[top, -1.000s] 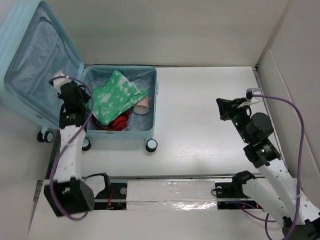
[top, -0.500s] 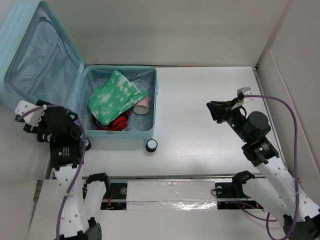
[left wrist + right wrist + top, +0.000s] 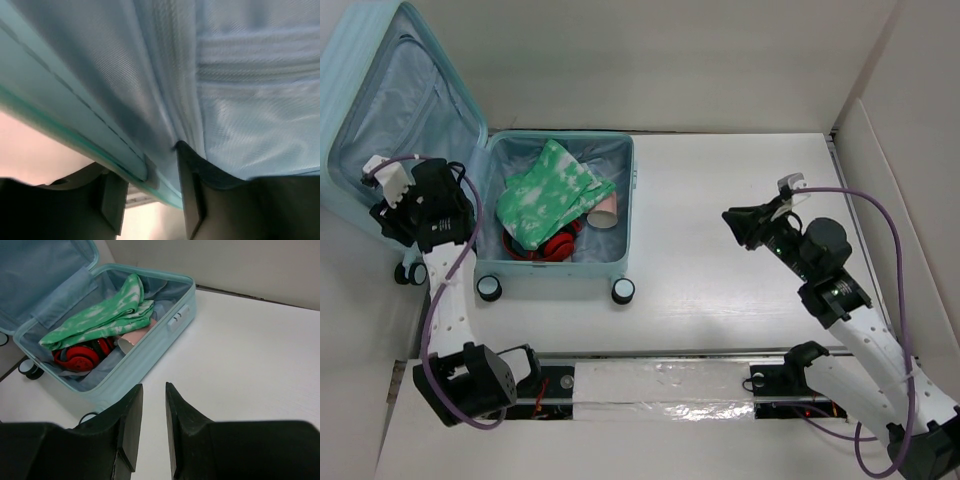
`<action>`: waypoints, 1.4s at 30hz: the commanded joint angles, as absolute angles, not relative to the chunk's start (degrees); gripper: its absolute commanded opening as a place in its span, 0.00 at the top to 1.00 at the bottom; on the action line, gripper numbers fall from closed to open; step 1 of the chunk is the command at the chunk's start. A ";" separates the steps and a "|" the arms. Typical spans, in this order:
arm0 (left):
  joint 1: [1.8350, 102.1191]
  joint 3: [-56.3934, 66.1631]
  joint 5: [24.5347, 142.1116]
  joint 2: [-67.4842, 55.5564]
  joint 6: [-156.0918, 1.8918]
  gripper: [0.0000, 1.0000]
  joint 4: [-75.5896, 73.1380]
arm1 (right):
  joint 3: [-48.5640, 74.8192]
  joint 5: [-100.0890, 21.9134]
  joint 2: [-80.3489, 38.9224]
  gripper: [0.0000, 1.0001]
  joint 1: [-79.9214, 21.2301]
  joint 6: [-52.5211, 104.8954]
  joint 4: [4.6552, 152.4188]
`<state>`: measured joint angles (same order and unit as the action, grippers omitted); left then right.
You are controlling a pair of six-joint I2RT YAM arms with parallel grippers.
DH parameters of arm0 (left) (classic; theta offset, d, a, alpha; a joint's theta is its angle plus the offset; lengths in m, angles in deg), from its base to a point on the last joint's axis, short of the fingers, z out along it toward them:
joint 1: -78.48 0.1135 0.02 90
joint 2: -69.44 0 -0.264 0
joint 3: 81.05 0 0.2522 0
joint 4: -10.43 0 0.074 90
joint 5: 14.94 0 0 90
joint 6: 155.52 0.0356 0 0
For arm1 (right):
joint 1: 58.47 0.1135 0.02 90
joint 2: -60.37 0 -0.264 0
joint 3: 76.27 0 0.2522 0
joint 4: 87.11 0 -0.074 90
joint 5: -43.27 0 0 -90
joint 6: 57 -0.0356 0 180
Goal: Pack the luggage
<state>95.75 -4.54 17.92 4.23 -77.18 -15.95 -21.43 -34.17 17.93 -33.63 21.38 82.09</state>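
The luggage (image 3: 560,268) lies open at the table's left; its lid (image 3: 400,100) stands raised and leans back-left. Inside lie a green-and-white cloth (image 3: 545,190), red headphones (image 3: 555,246) and a pink cup (image 3: 606,210). My left gripper (image 3: 395,205) is at the lid's lower left edge. In the left wrist view the jaws (image 3: 147,175) are open and straddle the lid's rim (image 3: 75,135); one finger (image 3: 187,175) lies against the lining. My right gripper (image 3: 735,222) hovers over the table right of the luggage (image 3: 150,357), narrowly open and empty (image 3: 154,387).
Black-and-white wheels (image 3: 622,291) stick out at the luggage's near side. White walls stand behind the table, and a slanted panel (image 3: 890,150) stands on its right. A metal rail (image 3: 660,385) runs along the near edge.
My left arm left the lid's inner side, swung out low to the left, then rose to the lid's lower left rim. My right gripper moved a little left toward the luggage.
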 commanded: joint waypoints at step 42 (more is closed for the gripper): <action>6.39 -3.40 -3.91 17.84 -55.31 0.52 4.84 | -18.39 -38.82 12.38 0.80 -32.63 21.84 81.77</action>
<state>3.19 -7.12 -7.11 14.22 -46.91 5.03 -20.88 -38.00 12.71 -33.22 21.49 80.63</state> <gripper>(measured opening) 0.486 0.219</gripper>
